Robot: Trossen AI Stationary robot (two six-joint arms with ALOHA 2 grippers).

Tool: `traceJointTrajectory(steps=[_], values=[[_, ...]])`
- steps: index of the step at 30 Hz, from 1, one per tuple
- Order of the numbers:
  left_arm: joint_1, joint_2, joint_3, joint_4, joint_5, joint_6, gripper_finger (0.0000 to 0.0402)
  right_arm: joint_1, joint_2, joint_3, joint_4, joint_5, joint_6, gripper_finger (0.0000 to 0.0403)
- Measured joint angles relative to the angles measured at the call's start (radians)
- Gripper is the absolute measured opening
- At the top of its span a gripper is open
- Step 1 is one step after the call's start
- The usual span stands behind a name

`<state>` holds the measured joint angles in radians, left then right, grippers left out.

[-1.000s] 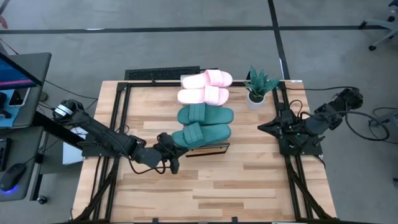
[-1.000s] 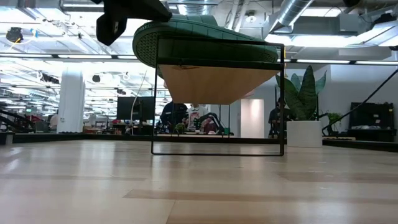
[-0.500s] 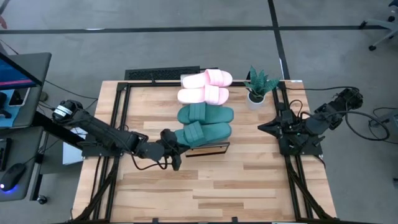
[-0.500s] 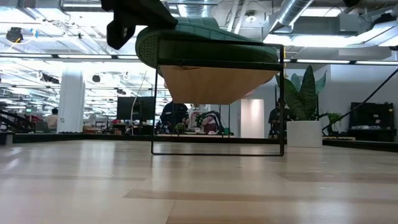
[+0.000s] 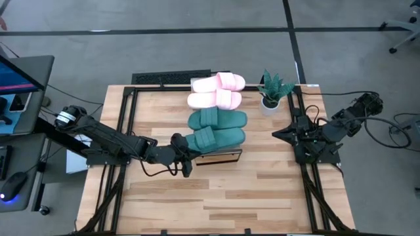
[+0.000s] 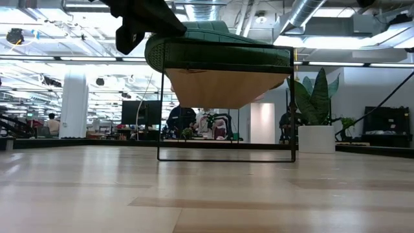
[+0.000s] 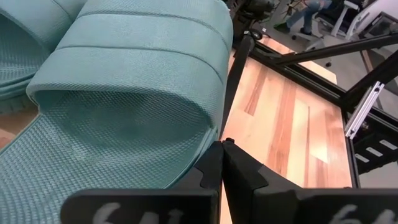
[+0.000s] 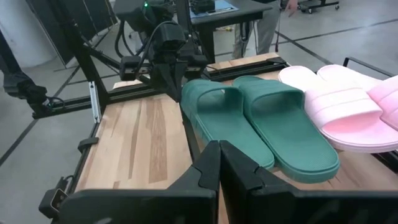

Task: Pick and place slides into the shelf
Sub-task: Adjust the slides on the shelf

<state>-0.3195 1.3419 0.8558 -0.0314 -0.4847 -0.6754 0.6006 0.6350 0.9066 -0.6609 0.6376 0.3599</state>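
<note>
Left pincer (image 5: 182, 153): your fingers are sitting closed at the toe of the near teal slide (image 5: 213, 139), gripping nothing | slides: all four are lying on the shelf (image 5: 219, 157) | right pincer (image 8: 217, 163): closed, parked at counter (image 5: 216, 196) edge.

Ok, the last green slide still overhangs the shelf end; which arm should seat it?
Left. The left gripper is already at the toe of the nearest green slide on the shelf. The right gripper waits beside the shelf's far side, fingers shut.
</note>
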Motion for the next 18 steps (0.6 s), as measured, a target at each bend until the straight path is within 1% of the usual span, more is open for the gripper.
traceJointTrajectory(steps=[18], values=[[0.019, 0.000, 0.001, -0.032, -0.022, 0.027, 0.0000, 0.000, 0.000, 0.000, 0.004, 0.000, 0.001, 0.0000]])
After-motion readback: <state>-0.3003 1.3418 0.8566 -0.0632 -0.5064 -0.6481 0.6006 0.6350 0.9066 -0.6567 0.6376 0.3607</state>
